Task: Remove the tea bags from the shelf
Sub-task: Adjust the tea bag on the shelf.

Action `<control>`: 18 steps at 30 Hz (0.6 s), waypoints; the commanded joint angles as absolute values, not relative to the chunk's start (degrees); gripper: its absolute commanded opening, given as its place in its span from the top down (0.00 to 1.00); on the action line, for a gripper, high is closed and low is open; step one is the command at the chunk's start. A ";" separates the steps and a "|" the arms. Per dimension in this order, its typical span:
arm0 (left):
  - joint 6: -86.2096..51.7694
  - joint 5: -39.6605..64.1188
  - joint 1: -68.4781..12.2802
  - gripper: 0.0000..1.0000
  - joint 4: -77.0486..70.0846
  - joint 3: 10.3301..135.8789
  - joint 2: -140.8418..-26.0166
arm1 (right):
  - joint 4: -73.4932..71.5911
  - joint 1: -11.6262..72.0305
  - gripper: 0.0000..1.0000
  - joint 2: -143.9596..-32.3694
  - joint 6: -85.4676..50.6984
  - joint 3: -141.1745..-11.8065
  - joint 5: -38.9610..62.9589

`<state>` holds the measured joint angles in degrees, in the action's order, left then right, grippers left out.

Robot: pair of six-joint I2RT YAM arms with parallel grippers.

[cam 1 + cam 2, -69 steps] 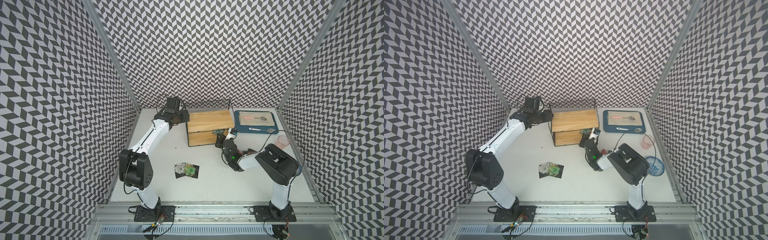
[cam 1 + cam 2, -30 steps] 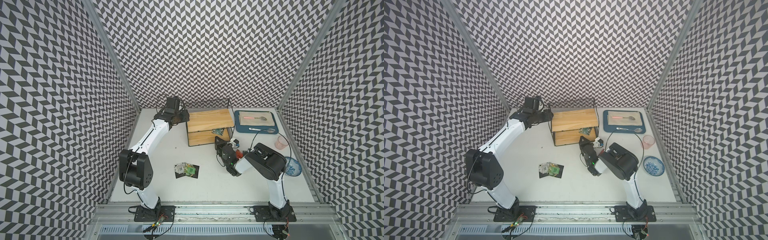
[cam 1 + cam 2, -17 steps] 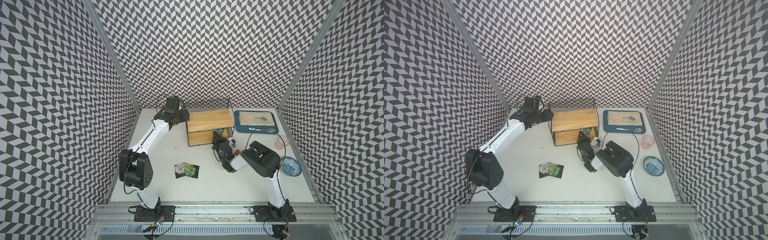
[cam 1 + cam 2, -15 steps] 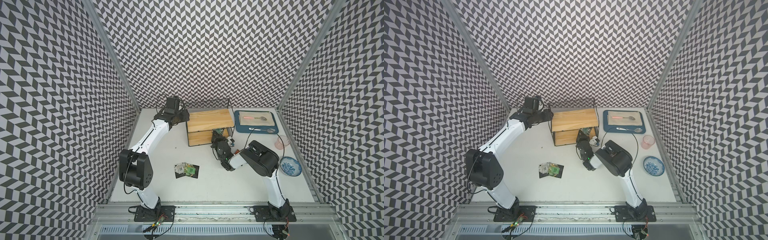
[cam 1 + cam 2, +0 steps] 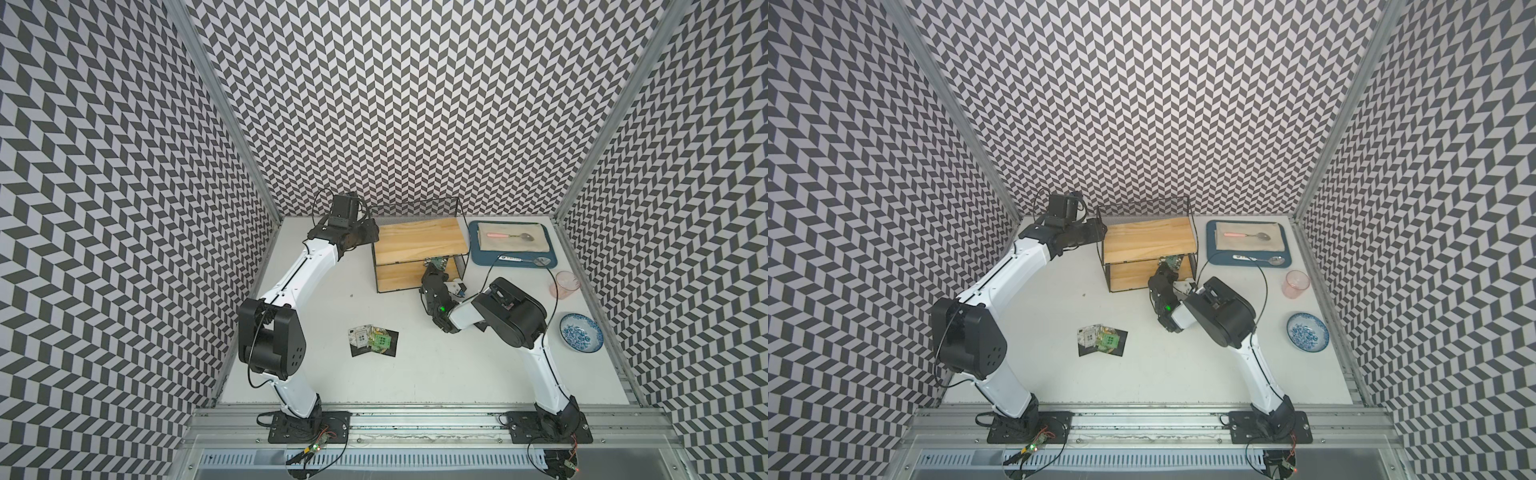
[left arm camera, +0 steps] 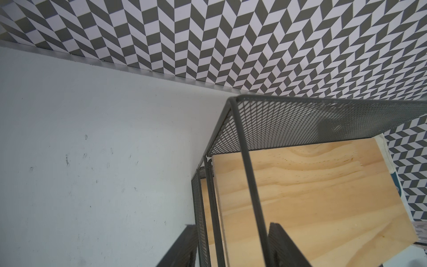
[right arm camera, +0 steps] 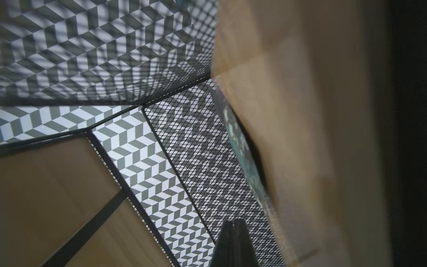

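Your right gripper (image 7: 233, 242), jaws together, empty, sits by the teal patterned flat sachet (image 7: 245, 157) on the black wire shelf's (image 5: 459, 216) lower board; it's light and floppy, so pinch an edge

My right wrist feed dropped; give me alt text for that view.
The right hand, shut and empty, points into the shelf, lower board beside it. A teal patterned tea bag lies on that board against the mesh; the picture is blurred.
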<state>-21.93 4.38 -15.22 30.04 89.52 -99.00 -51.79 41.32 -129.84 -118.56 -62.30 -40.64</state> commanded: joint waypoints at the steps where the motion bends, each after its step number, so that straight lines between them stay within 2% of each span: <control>1: -21.49 4.48 -14.68 0.46 29.18 88.86 -97.68 | -44.62 40.92 0.94 -130.08 -125.73 -64.84 -44.08; 8: -21.50 4.49 -14.58 0.46 29.18 88.51 -97.47 | -45.60 38.56 0.93 -131.97 -124.08 -67.92 -41.39; 13: -21.46 4.30 -14.58 0.46 29.11 88.33 -97.47 | -39.01 37.99 0.91 -131.22 -127.43 -68.35 -40.87; 18: -21.53 4.15 -14.59 0.46 29.18 88.55 -97.75 | -30.51 37.06 0.91 -131.66 -133.29 -70.88 -35.58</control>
<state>-22.11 5.06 -15.25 29.32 89.12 -99.00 -36.84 38.13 -130.34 -118.63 -69.65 -38.30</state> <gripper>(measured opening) 0.539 0.092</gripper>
